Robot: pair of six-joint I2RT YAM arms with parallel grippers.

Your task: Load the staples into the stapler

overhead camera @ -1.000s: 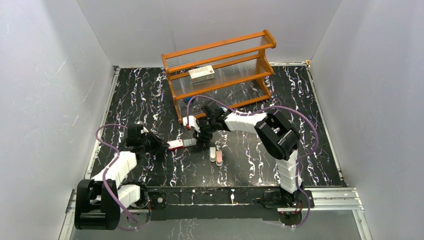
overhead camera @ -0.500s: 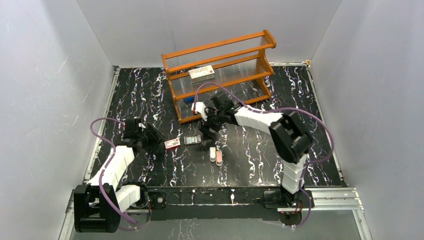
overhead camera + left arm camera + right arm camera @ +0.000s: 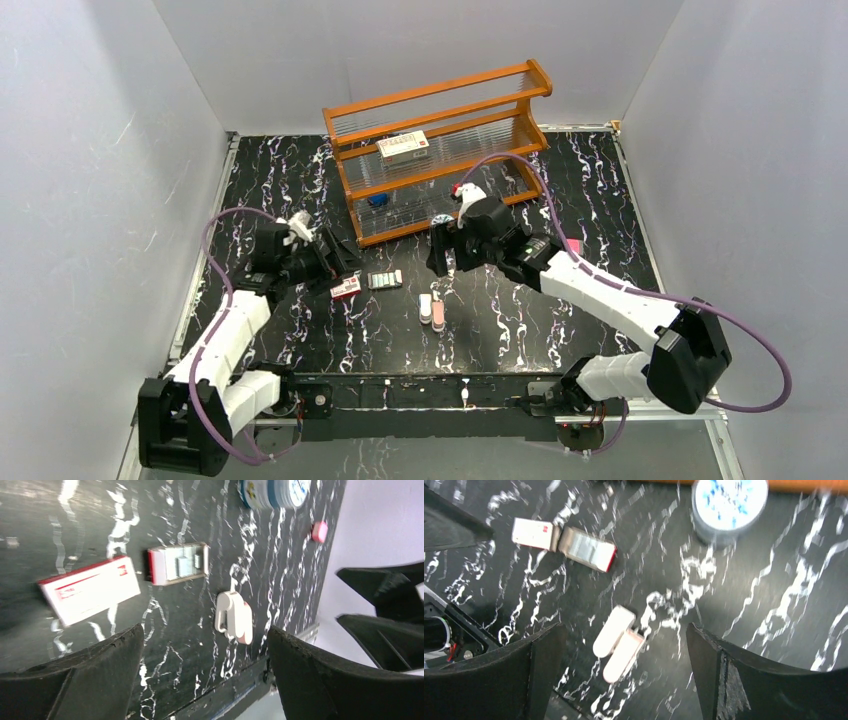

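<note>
- The left end effector hangs above the desk, on the left side of its middle. Its two fingers stand wide apart and nothing is between them.
- The right end effector hangs over the middle of the desk, toward the far edge. It is also wide open and has hold of nothing.
- The staples lie flat close to the middle of the desk. They are a grey block that sits in a small open tray with one red end.
- The small red-and-white box lies just beside this tray, on the side of the left edge. I cannot tell if the two touch.
- The stapler is white and lies flat between the middle of the desk and its near edge. It is near the staples but apart from them.
- A peach-coloured stapler lies side by side with the white one and touches it, on the side of the right edge.
- An orange rack stands at the far edge of the desk, and a larger red-and-white box lies on its middle shelf.
- A round blue-and-white object lies on the desk just in front of the rack.
- A small pink thing lies more toward the right edge, well apart from the staplers.
</note>
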